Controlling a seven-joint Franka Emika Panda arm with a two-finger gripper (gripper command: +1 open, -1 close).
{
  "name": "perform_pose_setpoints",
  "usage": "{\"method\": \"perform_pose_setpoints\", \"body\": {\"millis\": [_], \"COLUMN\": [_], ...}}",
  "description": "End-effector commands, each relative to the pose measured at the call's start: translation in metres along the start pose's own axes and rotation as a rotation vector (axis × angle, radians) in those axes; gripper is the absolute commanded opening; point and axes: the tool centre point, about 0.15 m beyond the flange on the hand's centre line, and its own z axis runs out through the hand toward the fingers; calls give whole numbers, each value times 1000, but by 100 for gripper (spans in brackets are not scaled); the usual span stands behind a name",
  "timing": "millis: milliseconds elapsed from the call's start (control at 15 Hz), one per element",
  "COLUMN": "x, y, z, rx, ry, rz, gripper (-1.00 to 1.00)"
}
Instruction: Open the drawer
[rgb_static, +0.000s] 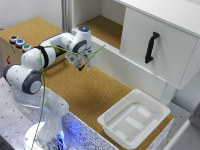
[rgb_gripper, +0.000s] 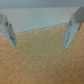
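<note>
a white franka panda arm (rgb_static: 45, 57) is reaching over a cork-topped table (rgb_static: 95, 92), its gripper (rgb_static: 84, 65) hanging well above the cork with nothing in it. in the wrist view the two fingers (rgb_gripper: 8, 30) are standing well apart, open, over bare cork. the white sliding door with its black handle (rgb_static: 151, 47) is sitting at the exterior view's upper right, apart from the gripper. a white plastic bin (rgb_static: 134, 120) is resting on the table near the exterior view's lower right.
</note>
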Motion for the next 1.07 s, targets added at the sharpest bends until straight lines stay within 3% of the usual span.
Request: {"method": "perform_pose_setpoints", "body": {"millis": [0, 133, 533, 800, 1000], "x": [-14, -11, -4, -6, -10], "y": [-86, -114, -179, -205, -213], "z": [13, 20, 42, 57, 63], "rx": [-6, 57, 169, 221, 246], "ry": [-3, 9, -16, -79, -91], "rz": [-19, -44, -186, -286, -318], "gripper": [100, 100, 100, 100, 100]}}
